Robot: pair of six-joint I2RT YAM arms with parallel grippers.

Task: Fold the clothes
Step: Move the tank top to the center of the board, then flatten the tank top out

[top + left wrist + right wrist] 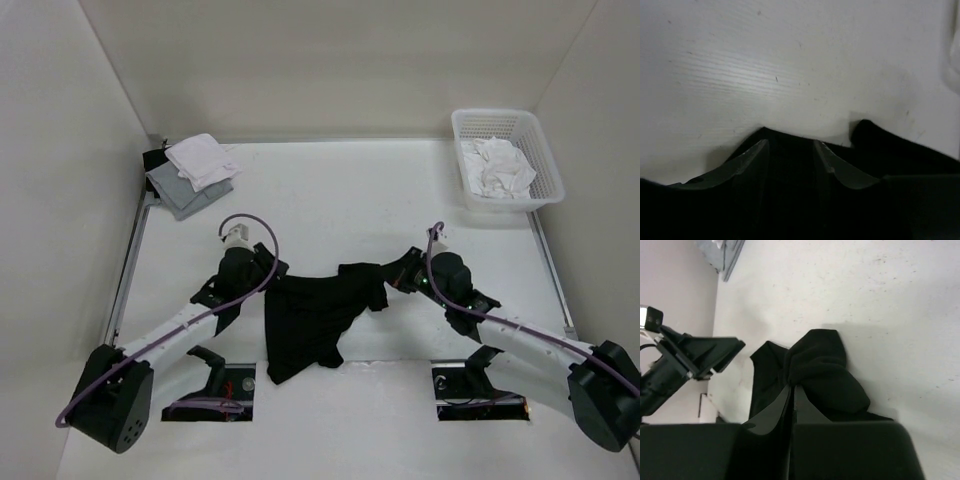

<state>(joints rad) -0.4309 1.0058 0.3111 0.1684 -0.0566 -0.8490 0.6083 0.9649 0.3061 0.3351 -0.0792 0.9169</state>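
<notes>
Evidently the opening step is in hand: taking hold of two edges so that the garment can be spread. The right gripper [791, 386] is pinching a bunched lobe of the black T-shirt [310, 318], its fingers clenched flat together and the fabric bulging just beyond their tips. The left gripper [790, 145] is straddling the opposite edge of the shirt. Its fingers [752, 161] are standing apart with dark cloth lying between and beneath them (whether they are already biting the fabric cannot be told, black on black). The shirt is lying crumpled on the white table [340, 190], spanning the gap between the two sets of fingers and trailing behind them toward the arm bases. No fold is made yet. The next move is probably calling for a sure pinch by the left fingers. Both grippers would then be drawing apart, backward from where their fingertips point, to flatten the shirt before any folding.
</notes>
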